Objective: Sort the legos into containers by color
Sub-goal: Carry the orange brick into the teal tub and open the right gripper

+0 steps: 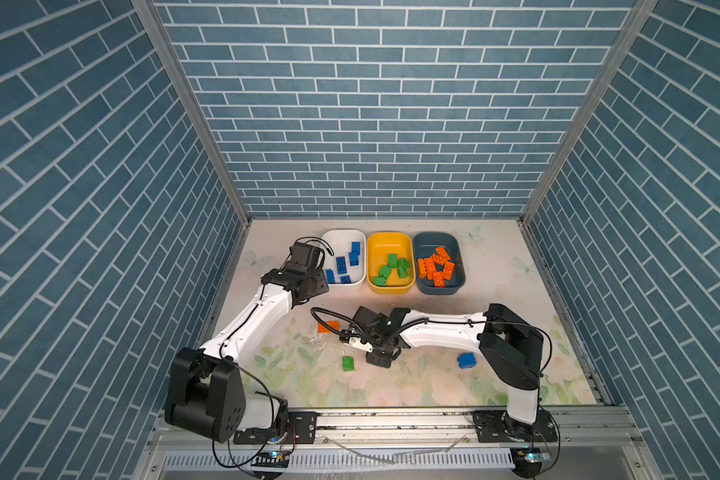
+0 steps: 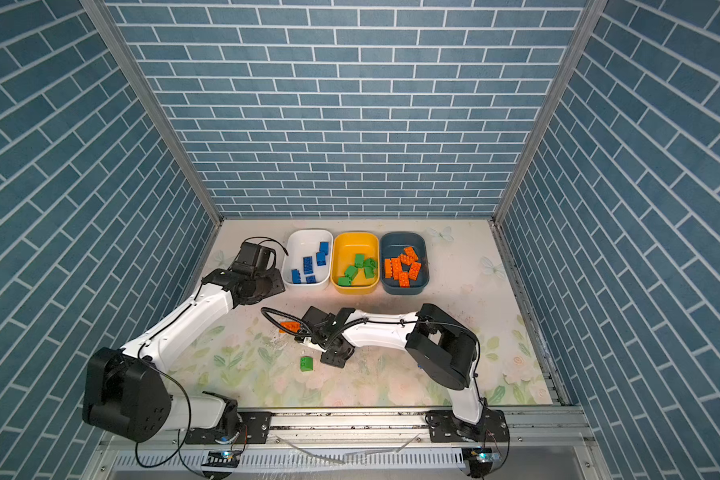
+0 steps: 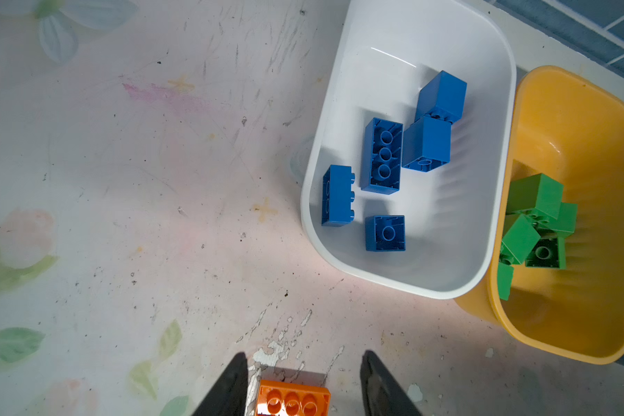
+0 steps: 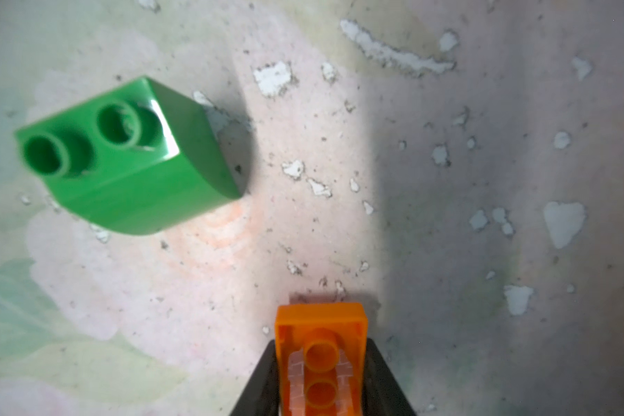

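Clamped between the fingers of your right hand is an orange brick, its hollow underside facing the wrist camera, over the worn surface. A green brick lies loose near it. Your left hand is partly spread beside the white tub; a second orange brick lies loose on the table below it. A blue brick lies loose by your right arm. Blue legos sit in the white tub, green legos in the yellow tub, and orange legos in the teal tub.
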